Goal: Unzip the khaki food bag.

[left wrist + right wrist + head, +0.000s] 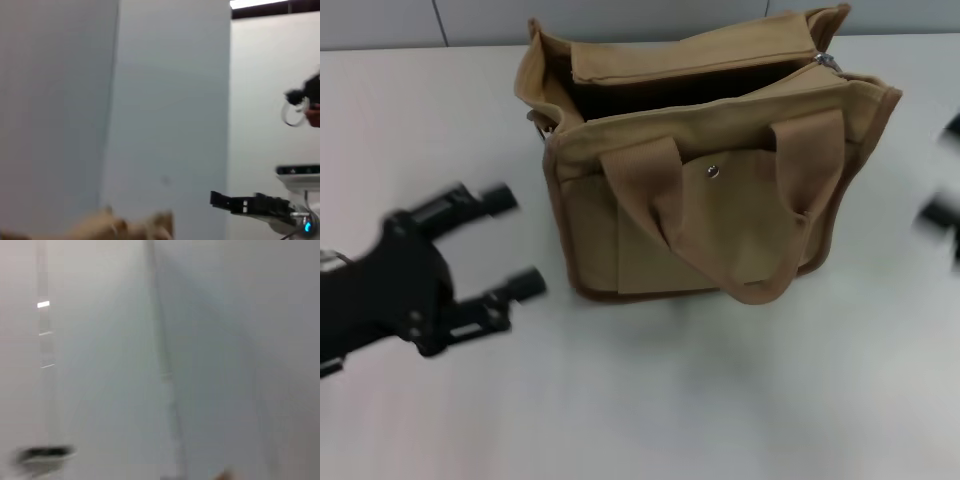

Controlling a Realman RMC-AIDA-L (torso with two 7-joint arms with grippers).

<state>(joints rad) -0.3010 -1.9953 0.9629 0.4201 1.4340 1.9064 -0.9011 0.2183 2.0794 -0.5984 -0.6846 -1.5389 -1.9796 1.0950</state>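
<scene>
The khaki food bag (710, 190) stands on the white table (650, 400), its snap pocket and one loop handle facing me. Its top gapes open onto a dark inside, and the metal zipper pull (827, 62) lies at the far right corner. My left gripper (513, 243) is open and empty, hovering left of the bag and apart from it. My right gripper (946, 170) shows at the right edge as two blurred dark fingertips set apart, clear of the bag. A tan blur of the bag (125, 227) shows in the left wrist view.
A grey wall (420, 20) runs behind the table's far edge. The left wrist view shows a pale wall and a black device on a white base (260, 205). The right wrist view shows blurred pale surfaces and a blurred dark object at the lower left.
</scene>
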